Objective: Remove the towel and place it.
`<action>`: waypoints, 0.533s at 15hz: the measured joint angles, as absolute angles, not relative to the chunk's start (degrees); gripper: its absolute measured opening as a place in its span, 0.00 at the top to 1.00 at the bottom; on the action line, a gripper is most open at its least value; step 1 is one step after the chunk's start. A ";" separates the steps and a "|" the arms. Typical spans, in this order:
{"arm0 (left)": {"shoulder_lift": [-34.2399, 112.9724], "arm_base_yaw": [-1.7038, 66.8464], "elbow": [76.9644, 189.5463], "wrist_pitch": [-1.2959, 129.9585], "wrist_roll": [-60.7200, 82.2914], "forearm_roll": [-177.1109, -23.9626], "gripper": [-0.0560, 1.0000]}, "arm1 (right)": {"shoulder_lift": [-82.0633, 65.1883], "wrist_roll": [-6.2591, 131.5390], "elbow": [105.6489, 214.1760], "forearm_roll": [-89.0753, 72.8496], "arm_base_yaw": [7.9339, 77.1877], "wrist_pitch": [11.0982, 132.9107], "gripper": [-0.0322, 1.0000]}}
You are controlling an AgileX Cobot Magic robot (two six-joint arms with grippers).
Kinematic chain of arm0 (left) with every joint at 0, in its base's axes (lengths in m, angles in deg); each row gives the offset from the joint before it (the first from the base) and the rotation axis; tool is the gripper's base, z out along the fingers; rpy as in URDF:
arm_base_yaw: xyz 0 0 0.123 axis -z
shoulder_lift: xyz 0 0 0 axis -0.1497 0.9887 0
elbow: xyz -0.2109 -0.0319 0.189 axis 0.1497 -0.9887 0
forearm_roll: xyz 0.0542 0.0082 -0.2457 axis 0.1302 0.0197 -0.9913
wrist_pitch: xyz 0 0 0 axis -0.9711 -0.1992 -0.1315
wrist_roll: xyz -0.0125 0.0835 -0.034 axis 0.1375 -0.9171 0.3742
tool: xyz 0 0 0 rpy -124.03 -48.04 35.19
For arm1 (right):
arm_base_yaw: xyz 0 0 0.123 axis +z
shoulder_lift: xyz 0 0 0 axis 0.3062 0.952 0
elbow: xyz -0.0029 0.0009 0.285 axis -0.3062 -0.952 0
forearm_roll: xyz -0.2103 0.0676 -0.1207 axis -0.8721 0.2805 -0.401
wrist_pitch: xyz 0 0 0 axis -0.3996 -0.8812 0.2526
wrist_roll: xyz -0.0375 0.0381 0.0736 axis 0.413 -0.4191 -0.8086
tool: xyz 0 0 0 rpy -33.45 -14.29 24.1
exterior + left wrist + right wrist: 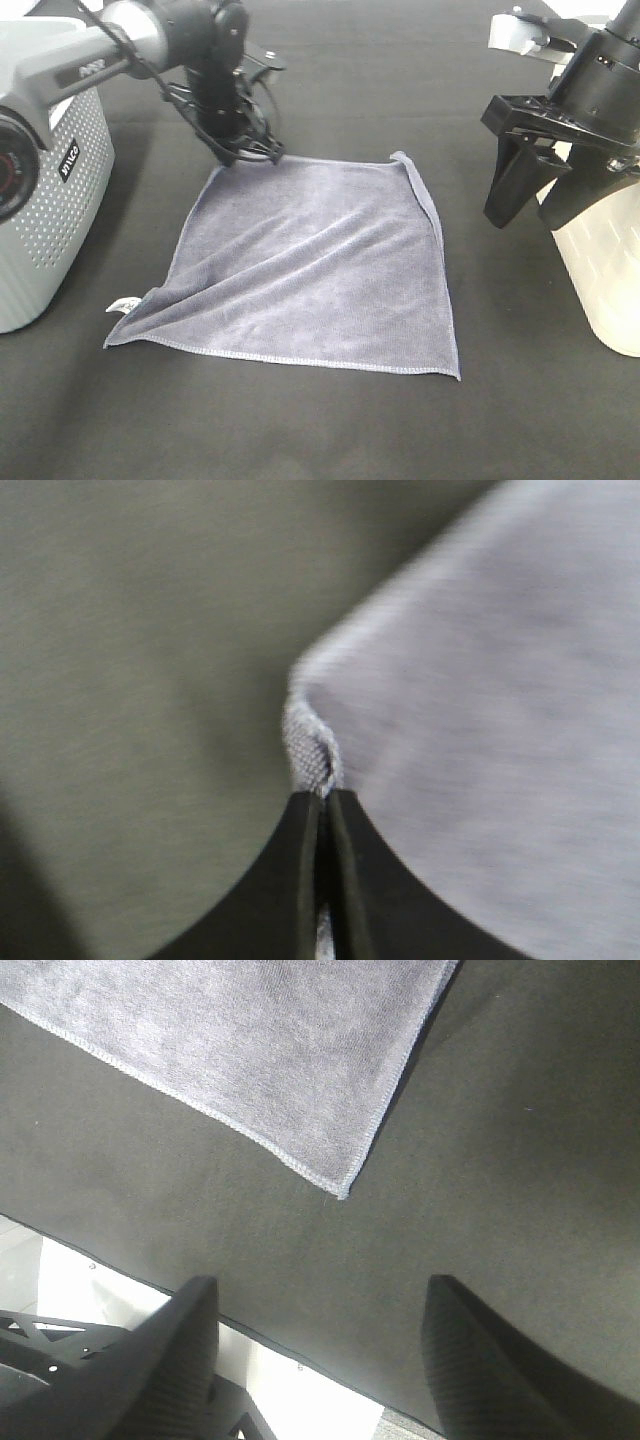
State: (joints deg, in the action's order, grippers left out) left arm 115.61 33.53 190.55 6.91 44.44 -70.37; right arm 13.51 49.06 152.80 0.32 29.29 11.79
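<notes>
Across the middle of the black matte table [330,430] the towel [310,270] lies spread nearly flat, a square of soft grey-lavender microfibre with a stitched hem, shallow ripples and a small white tag [122,305] at its near left corner. At the far left corner the left gripper [250,152] pinches the hem, fingers [300,880] pressed together on the cloth. Near the table's right edge the right gripper [540,205] hangs above a white basket [610,270], fingers [180,1360] spread wide, holding nothing.

The dark tabletop [400,90] carries the grey-lavender towel [310,260] spread almost flat, a perforated grey basket [45,200] at one side and a white basket [605,270] opposite.
</notes>
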 joint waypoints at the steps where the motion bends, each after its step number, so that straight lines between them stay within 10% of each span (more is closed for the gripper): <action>1: 115.61 32.90 190.55 7.48 44.84 -70.08 0.95 | 13.51 49.06 152.80 0.32 29.29 11.79 0.40; 8: 115.61 31.58 190.55 13.61 44.84 -69.28 0.94 | 13.51 49.06 152.80 0.26 29.29 11.79 0.40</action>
